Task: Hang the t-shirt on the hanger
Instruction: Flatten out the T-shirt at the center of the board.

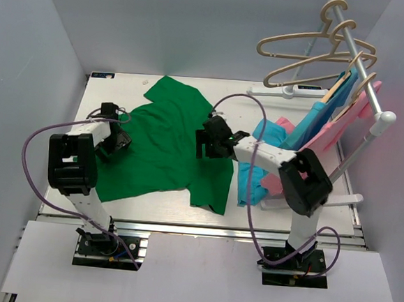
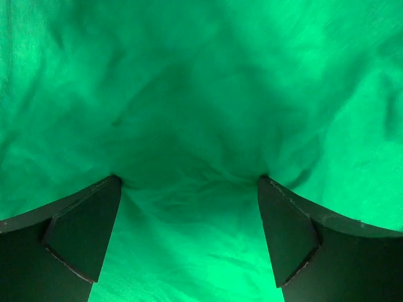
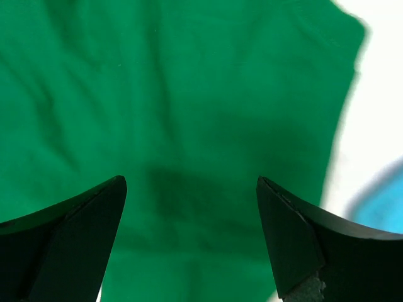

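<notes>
The green t-shirt point(image 1: 164, 144) lies spread flat on the white table. My left gripper point(image 1: 118, 143) is at its left edge, open, with both fingertips pressed into the cloth point(image 2: 189, 126), which is wrinkled between them. My right gripper point(image 1: 208, 143) is open just above the shirt's right part point(image 3: 189, 113), near its right edge, holding nothing. Several beige hangers point(image 1: 301, 50) hang on the slanted rack rod at the back right, far from both grippers.
A white rack point(image 1: 364, 87) stands at the right with a light blue garment point(image 1: 309, 128) and a pink garment point(image 1: 344, 127) hanging on it, their lower ends on the table point(image 1: 262, 103). The blue cloth shows at the right wrist view's edge point(image 3: 384, 201). Grey walls surround the table.
</notes>
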You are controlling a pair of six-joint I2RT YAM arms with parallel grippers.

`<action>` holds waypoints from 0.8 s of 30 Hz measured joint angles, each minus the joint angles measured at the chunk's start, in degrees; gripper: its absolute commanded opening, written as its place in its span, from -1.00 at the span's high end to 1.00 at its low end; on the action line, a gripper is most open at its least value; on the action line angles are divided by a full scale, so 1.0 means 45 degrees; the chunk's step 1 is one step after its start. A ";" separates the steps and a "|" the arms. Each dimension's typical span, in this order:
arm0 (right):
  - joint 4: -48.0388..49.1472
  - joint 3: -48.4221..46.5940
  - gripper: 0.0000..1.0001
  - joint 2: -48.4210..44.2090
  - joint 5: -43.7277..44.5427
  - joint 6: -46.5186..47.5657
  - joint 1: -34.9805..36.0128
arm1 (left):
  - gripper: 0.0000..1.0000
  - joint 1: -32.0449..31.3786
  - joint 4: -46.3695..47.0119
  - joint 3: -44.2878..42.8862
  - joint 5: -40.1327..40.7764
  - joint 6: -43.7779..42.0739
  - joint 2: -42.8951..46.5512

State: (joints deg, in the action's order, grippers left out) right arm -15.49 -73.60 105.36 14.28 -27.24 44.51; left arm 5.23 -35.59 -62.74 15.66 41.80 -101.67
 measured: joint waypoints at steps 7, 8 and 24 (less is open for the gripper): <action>-0.0185 -0.0971 -0.67 0.1982 -0.0627 -0.0005 -0.0131 | -0.96 0.0228 -0.0248 -0.1860 0.0248 -0.0117 -0.1486; -0.0136 -0.0855 -0.66 0.1996 -0.0748 -0.0063 -0.0151 | -0.96 0.0267 -0.0272 -0.2331 0.0301 -0.0204 -0.1831; 0.2103 0.3143 -0.67 -0.0724 -0.1530 -0.1554 0.4634 | -0.96 0.0364 -0.1472 -0.7067 0.0437 -0.1783 -0.4760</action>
State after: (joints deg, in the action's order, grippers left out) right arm -6.02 -59.46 102.10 7.40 -34.24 65.36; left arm 6.87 -42.22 -94.54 17.63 33.78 -123.09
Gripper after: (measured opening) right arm 0.831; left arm 0.982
